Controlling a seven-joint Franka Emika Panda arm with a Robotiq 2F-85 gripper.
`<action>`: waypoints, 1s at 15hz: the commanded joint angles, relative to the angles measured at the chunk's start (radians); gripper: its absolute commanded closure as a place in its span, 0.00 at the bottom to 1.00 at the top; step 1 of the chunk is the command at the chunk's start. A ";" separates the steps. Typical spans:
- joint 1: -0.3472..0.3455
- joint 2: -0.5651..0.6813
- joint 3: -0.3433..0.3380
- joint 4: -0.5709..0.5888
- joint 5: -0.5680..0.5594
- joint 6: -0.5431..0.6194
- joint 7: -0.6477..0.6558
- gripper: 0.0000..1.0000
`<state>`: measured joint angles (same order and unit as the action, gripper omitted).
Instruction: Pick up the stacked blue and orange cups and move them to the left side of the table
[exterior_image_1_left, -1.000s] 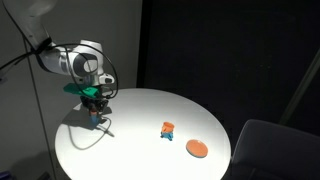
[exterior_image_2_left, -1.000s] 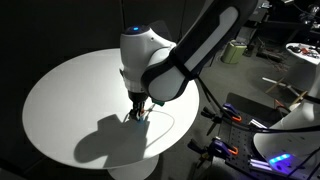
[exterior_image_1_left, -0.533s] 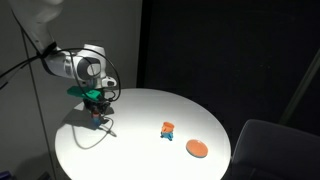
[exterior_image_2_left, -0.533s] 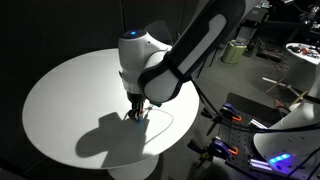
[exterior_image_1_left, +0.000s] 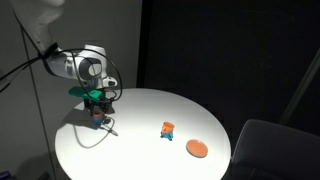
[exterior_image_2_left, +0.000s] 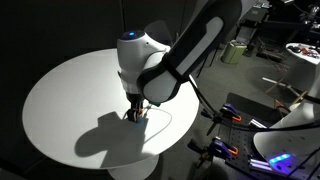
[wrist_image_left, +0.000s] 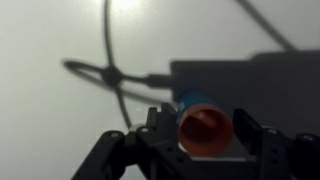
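In the wrist view the stacked blue and orange cups (wrist_image_left: 205, 130) stand upright between my fingers, the orange mouth facing the camera and a blue rim showing behind it. My gripper (wrist_image_left: 205, 142) flanks the stack with its jaws slightly apart from it, a thin dark gap showing on the right. In both exterior views the gripper (exterior_image_1_left: 97, 115) (exterior_image_2_left: 135, 113) hangs low over the white round table (exterior_image_1_left: 140, 155) (exterior_image_2_left: 70, 90), near its edge. In the first the cups show below the fingers; in the second they are partly hidden.
A chunkier orange and blue stack (exterior_image_1_left: 168, 129) and a flat orange disc (exterior_image_1_left: 197, 149) lie toward the other side of the table. A thin cable (wrist_image_left: 110, 70) trails across the tabletop by the gripper. A grey chair (exterior_image_1_left: 272, 148) stands beside the table.
The arm has stayed over the same spot by the table's edge. The exterior views show no clear movement of the cups.
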<state>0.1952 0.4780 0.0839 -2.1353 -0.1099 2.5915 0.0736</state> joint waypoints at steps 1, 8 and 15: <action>0.021 -0.006 -0.019 0.015 -0.026 -0.017 0.020 0.00; 0.075 -0.088 -0.039 -0.032 -0.079 -0.016 0.083 0.00; 0.144 -0.199 -0.073 -0.070 -0.197 -0.064 0.273 0.00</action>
<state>0.3112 0.3613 0.0362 -2.1577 -0.2503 2.5681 0.2487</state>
